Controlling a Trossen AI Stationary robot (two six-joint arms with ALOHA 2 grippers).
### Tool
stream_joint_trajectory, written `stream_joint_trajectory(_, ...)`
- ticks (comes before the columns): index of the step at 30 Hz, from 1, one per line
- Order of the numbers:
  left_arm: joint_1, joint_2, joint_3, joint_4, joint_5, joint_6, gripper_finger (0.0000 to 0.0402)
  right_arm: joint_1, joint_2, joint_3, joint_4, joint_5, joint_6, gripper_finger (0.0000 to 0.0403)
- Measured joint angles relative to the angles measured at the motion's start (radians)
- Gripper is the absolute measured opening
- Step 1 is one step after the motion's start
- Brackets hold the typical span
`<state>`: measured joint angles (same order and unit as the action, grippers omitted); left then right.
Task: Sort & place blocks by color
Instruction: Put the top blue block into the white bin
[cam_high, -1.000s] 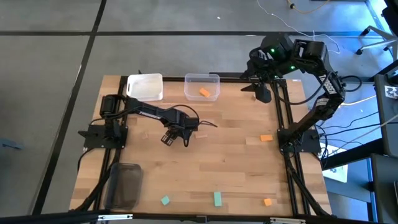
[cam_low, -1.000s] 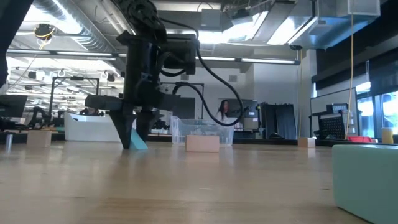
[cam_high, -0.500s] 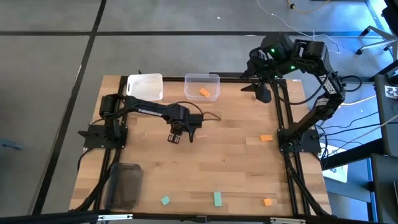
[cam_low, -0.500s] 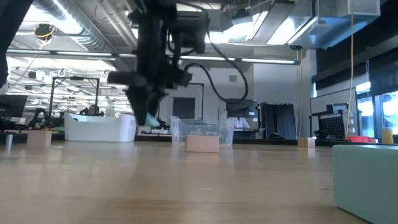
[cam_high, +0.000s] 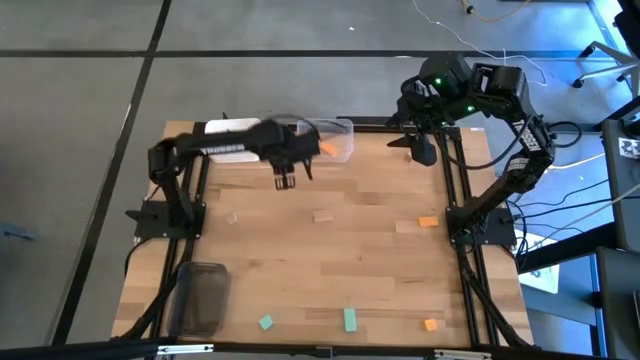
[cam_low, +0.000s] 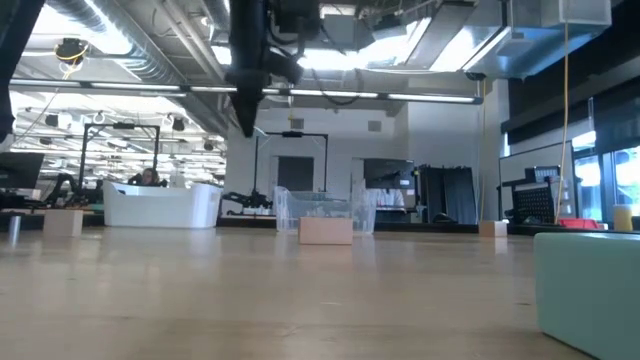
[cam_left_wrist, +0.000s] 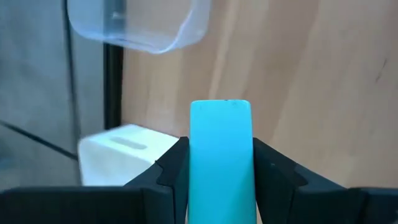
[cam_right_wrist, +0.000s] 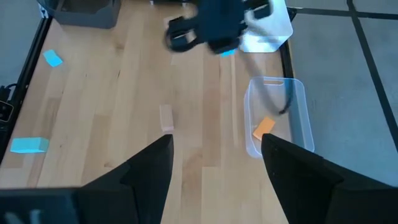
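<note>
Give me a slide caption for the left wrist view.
Left pincer grips a teal block above the table, white bin and clear bin ahead.

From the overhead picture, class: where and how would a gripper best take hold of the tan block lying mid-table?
Grip the tan block across its two long sides, coming straight down from above. It lies flat and alone on the table, so nothing crowds the fingers.

no lettering, label or number is legible on anything in view.

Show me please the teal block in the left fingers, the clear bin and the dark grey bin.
teal block (cam_left_wrist: 221, 162), left wrist view, front face
clear bin (cam_right_wrist: 296, 118), right wrist view, long side wall
dark grey bin (cam_high: 202, 296), high view, top middle
</note>
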<state>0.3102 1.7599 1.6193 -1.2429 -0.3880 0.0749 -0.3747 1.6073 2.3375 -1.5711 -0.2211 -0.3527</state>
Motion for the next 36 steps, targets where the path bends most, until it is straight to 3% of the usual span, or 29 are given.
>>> stream_joint_trajectory(6,0.171,-0.04,0.003,-0.032,-0.011,-0.036,0.0123,0.0,0.0,0.0,0.002,0.0,0.0,0.0245)
stream_joint_trajectory(13,0.393,-0.039,-0.042,0.043,0.117,-0.193,0.0123,0.0,0.0,0.0,0.003,0.0,0.0,0.0245)
stream_joint_trajectory(17,0.48,-0.039,-0.099,0.063,0.121,-0.271,0.0123,0.0,0.0,0.0,0.003,0.0,0.0,0.0245)
stream_joint_trajectory(26,0.574,-0.038,-0.295,0.211,0.197,-0.337,0.0123,0.0,0.0,0.0,0.003,0.0,-0.031,0.0245)
stream_joint_trajectory(36,0.591,-0.038,-0.453,0.309,0.223,-0.364,0.0123,0.0,0.0,0.0,0.003,0.0,-0.037,0.0245)
